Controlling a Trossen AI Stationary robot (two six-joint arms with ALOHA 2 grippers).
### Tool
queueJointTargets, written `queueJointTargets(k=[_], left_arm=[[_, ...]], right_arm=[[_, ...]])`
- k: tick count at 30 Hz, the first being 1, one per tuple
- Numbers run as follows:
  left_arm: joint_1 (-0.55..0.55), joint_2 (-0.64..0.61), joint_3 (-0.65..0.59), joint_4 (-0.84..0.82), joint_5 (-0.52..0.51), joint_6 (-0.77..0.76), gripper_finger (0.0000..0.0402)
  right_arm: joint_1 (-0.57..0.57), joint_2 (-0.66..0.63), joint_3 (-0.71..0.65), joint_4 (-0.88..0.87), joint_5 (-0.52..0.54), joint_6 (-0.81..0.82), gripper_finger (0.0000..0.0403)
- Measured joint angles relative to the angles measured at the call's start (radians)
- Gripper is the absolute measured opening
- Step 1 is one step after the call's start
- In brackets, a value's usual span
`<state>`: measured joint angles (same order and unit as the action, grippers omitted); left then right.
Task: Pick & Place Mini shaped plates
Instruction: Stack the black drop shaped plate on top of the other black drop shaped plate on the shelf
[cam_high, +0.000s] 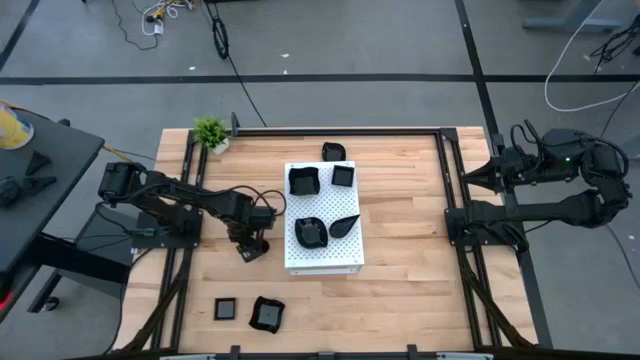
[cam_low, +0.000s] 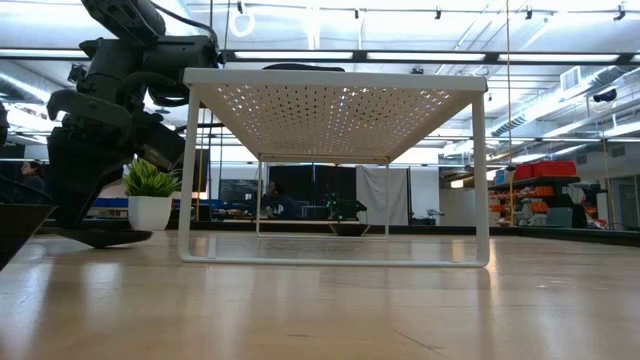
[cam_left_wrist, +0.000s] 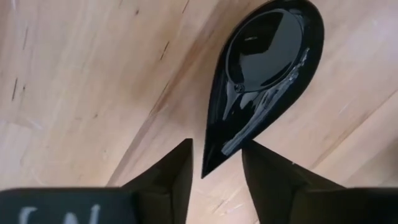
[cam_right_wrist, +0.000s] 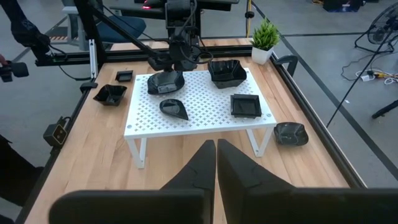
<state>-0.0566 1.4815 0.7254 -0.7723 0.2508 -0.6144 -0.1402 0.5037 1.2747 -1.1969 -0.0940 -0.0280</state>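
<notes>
Front edge of the tabletop (cam_high: 400, 300): a small square plate (cam_high: 227, 309) and, just beside it, a wavy-edged plate (cam_high: 266, 314), both lying flat on the wood. Further in, the left claw (cam_left_wrist: 217, 144) is down low over the tabletop, just off the left side of the white perforated board (cam_high: 325, 262). It is released, its fingers apart on either side of the pointed tip of a teardrop plate (cam_left_wrist: 261, 74). A gap shows on both sides of the tip, so there is no grip. That plate lies flat on the wood, with its rounded end pointing away from the claw. The board stands on legs and carries four plates. On its near half a wavy-edged bowl-like plate (cam_high: 311, 232) sits just beside a second teardrop plate (cam_high: 345, 225). On its far half are another wavy plate (cam_high: 303, 180) and a square plate (cam_high: 343, 175). Past the board's far edge one more small plate (cam_high: 333, 152) sits on the wood. A potted plant (cam_high: 211, 133) is at the far left corner. The right arm is parked at the right edge of the tabletop, its right claw (cam_right_wrist: 216, 144) clenched on nothing, well apart from all the plates and facing across toward the board.
</notes>
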Motion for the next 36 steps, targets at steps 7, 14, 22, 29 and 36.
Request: queueJointTargets(k=[7,14,22,29,36], left_arm=[[0.000,0.000,0.000,0.000,0.001,0.025,0.0095],[0.000,0.000,0.000,0.000,0.001,0.024,0.0062],[0.000,-0.001,0.000,-0.001,0.021,0.024,0.0037],[0.000,-0.002,0.000,-0.002,0.036,0.024,0.0017],[0.000,-0.002,0.000,-0.002,0.061,0.023,0.0004]], right_arm=[[0.000,0.000,0.000,0.000,0.000,0.000,0.0022],[0.000,0.000,0.000,0.000,0.000,0.000,0.0022],[0.000,0.000,0.000,0.000,0.000,0.000,0.0022],[0.000,0.000,0.000,0.000,0.000,0.000,0.0022],[0.000,0.000,0.000,0.000,0.000,0.000,0.0022]])
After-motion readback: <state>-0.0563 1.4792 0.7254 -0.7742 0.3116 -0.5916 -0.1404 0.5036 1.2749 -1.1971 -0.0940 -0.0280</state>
